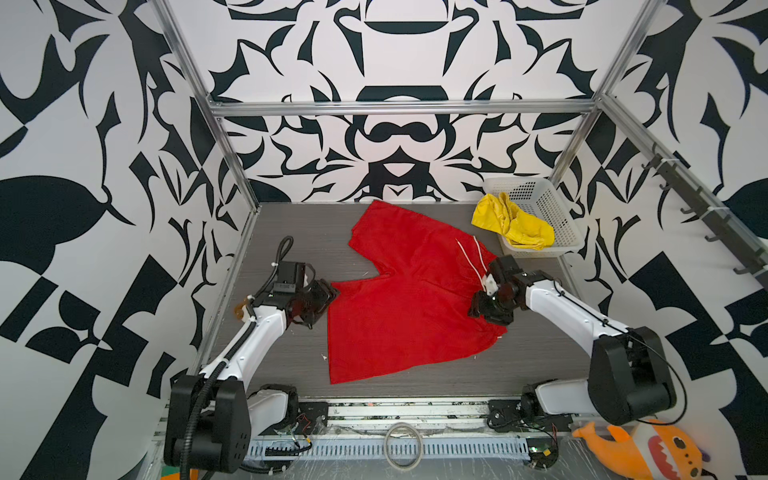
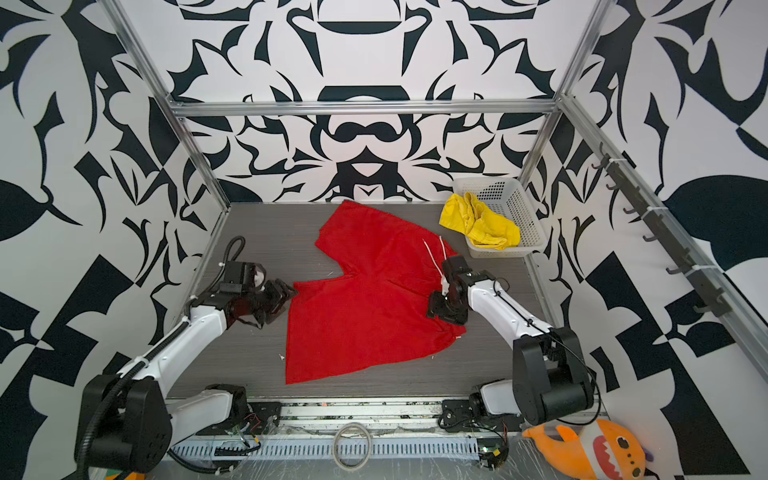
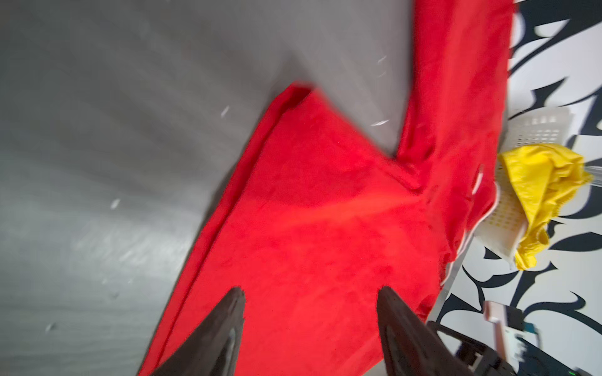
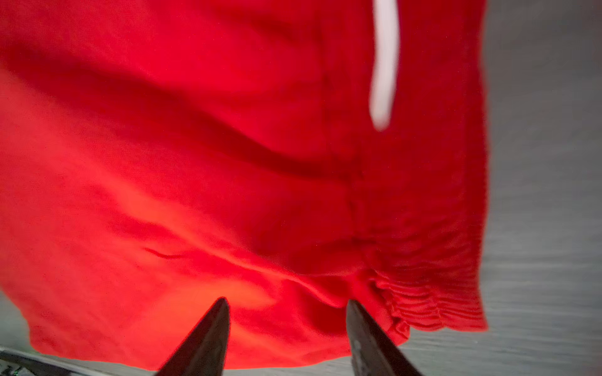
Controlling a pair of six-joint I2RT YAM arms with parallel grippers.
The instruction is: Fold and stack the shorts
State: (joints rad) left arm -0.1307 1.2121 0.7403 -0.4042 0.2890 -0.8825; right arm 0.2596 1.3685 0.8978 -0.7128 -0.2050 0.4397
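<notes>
— Red shorts [image 1: 407, 299] are seen spread flat on the grey table [image 1: 316, 224]. Where are the yellow shorts [image 1: 513, 224] found?
— They are draped, crumpled, over the rim of the white basket [image 1: 548, 199] at the far right.
— And the grippers?
— The left gripper [image 3: 311, 289] is held wide at a leg's hem corner. The right gripper [image 4: 286, 301] is held wide over the waistband, near the drawstring [image 1: 469, 257]. Nothing is gripped.

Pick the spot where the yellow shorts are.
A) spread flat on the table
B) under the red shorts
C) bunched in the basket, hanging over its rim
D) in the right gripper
C: the yellow shorts sit crumpled in the basket, one end draped over its rim; only the red shorts lie on the table.
</notes>
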